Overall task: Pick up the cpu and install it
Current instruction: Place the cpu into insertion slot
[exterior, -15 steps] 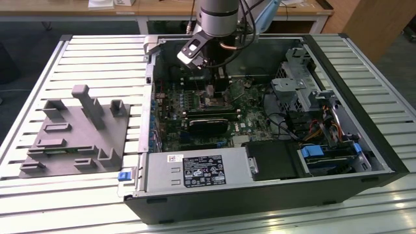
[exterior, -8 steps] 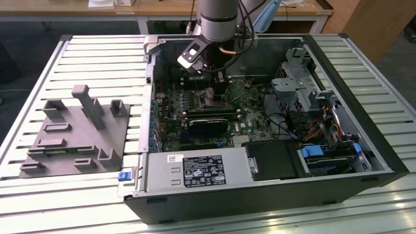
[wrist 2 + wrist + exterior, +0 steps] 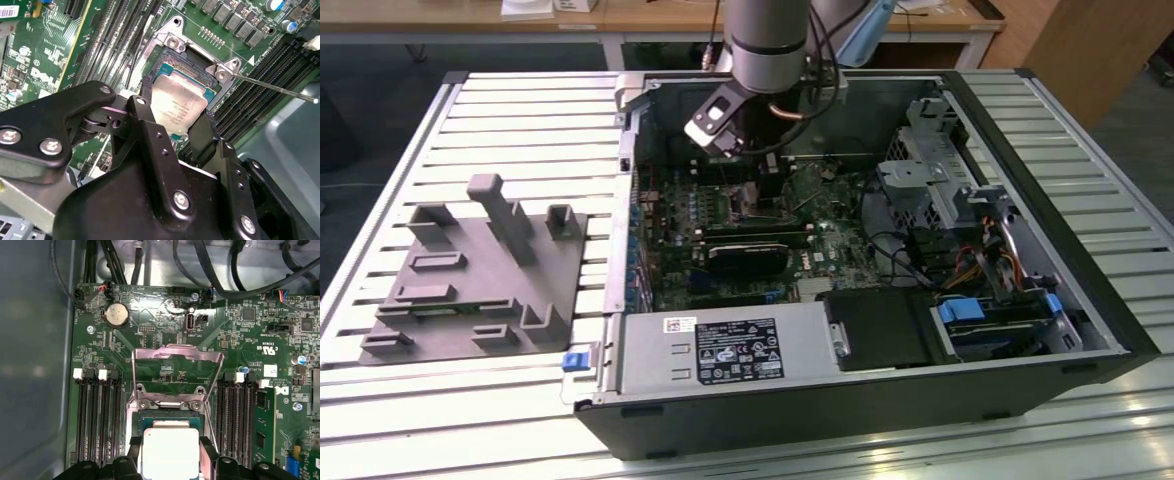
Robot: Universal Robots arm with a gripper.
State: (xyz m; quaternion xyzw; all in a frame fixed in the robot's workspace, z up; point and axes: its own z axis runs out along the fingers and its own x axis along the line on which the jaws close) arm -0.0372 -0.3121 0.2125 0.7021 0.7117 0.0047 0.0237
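Fingers (image 3: pixel 200 137) closed on cpu (image 3: pixel 177 105) at opp. edges; cpu flat betw. them, directly over open socket (image 3: pixel 175 62), load plate (image 3: pixel 177 352) up.

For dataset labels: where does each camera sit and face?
Exterior view: off the arm, looking down into the computer case; arm reaches in.
Second wrist view: on the arm, looking past the gripper at the cpu it grips.
First wrist view: on the arm, facing the motherboard over the gripper.
Both wrist views share the cpu.
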